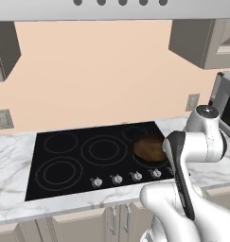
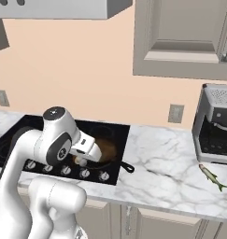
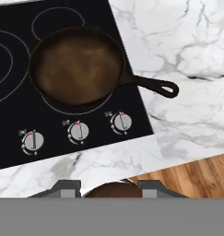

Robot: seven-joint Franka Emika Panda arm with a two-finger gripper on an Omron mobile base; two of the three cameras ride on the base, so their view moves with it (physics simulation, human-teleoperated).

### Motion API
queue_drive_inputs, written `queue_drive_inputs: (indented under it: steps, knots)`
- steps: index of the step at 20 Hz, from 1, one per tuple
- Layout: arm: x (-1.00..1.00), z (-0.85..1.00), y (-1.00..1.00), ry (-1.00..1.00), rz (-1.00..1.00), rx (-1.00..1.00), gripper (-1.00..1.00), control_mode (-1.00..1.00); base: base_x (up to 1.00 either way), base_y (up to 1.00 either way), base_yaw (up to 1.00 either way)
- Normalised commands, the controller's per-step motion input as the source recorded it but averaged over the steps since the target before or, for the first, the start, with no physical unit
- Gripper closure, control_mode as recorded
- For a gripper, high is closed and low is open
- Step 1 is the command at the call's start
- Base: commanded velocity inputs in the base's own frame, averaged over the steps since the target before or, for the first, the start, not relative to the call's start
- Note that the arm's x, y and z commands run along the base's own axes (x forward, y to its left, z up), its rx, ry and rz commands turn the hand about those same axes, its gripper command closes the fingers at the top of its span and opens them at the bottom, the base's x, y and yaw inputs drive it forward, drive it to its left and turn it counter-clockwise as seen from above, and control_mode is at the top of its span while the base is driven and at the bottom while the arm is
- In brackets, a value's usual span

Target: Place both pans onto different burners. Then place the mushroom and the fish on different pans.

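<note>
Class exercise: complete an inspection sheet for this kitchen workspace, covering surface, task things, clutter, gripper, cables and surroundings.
Surface: marble counter with a black glass cooktop set in it.
Job's things: rusty-brown pan on a right-hand burner, handle over the counter; fish on the counter near the appliance; mushroom in the gripper.
Clutter: nothing seen.
Gripper: gripper closed on the mushroom.
Cables: nothing seen.
Surroundings: wall outlet, grey appliance, cabinets.
</note>
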Motion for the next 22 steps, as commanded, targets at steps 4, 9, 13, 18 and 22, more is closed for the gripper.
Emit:
queue_drive_inputs:
  steps: [4, 9, 13, 18, 22]
  knots:
    - [0.00, 0.00, 0.00, 0.00, 0.00, 0.00, 1.00, 1.00, 0.30, 0.21, -0.02]
    - [0.29, 0.00, 0.17, 0.00, -0.03, -0.01, 1.00, -1.00, 0.15, 0.10, -0.02]
    - [0.58, -0.01, 0.21, 0.00, -0.04, -0.01, 1.00, -1.00, 0.00, 0.00, 0.00]
    - [0.58, -0.08, 0.04, 0.00, -0.01, 0.00, 1.00, -1.00, 0.00, 0.00, 0.00]
    - [0.60, -0.14, 0.06, 0.00, -0.01, 0.00, 1.00, -1.00, 0.00, 0.00, 0.00]
